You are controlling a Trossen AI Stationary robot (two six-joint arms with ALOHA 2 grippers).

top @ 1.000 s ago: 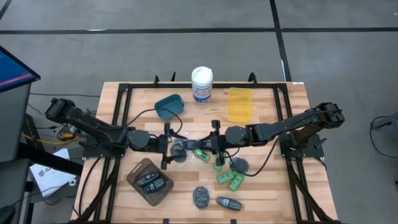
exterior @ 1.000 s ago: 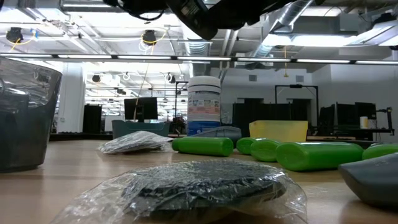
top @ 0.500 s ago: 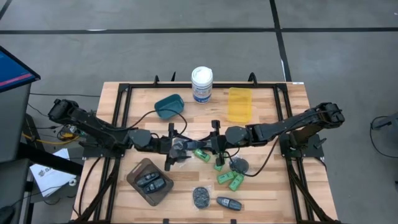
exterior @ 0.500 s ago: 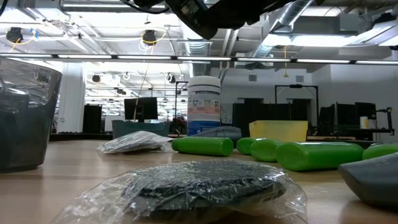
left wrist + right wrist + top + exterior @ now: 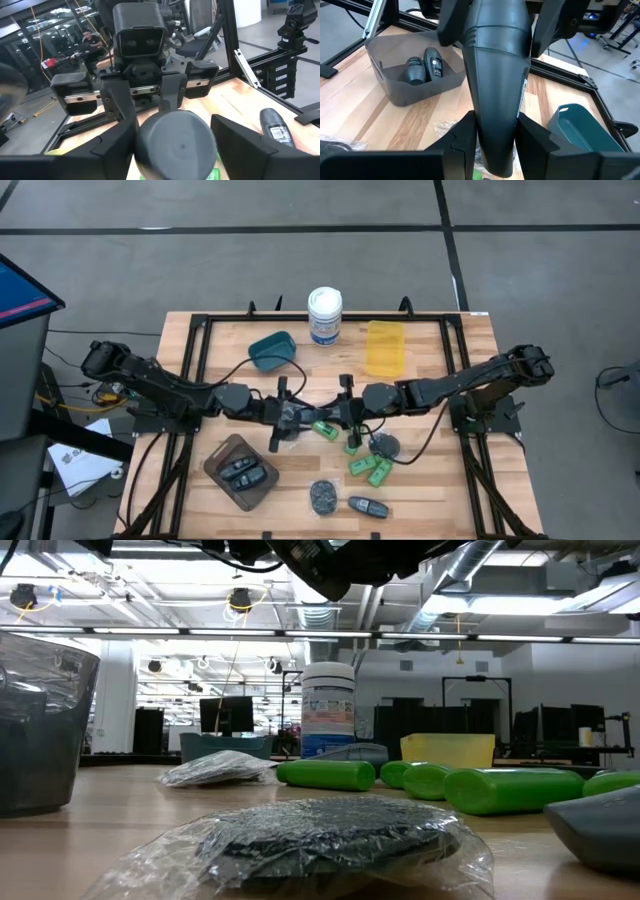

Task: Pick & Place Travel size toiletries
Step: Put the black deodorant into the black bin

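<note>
Dark bottle point(image 5: 497, 75) held in the air between two claws at mid-worktop.
The right claw point(image 5: 343, 412) is clamped on one end of the bottle; the left claw point(image 5: 285, 414) faces it, fingers point(image 5: 116, 145) apart on either side of the bottle's round other end, with a gap showing on one side. Beneath them a wrapped round piece point(image 5: 292, 430) lies on the worktop point(image 5: 440, 480). Green bottles point(image 5: 365, 468) and another wrapped piece point(image 5: 385, 446) lie just under the right arm. Nearer the front edge are a third wrapped piece point(image 5: 323, 496) and a loose dark bottle point(image 5: 369, 506). A grey bin point(image 5: 215, 465) on the left arm's side holds two dark bottles. At the back stand a teal tub point(image 5: 271, 351), a white canister point(image 5: 324, 315) and a yellow tub point(image 5: 385, 347).
</note>
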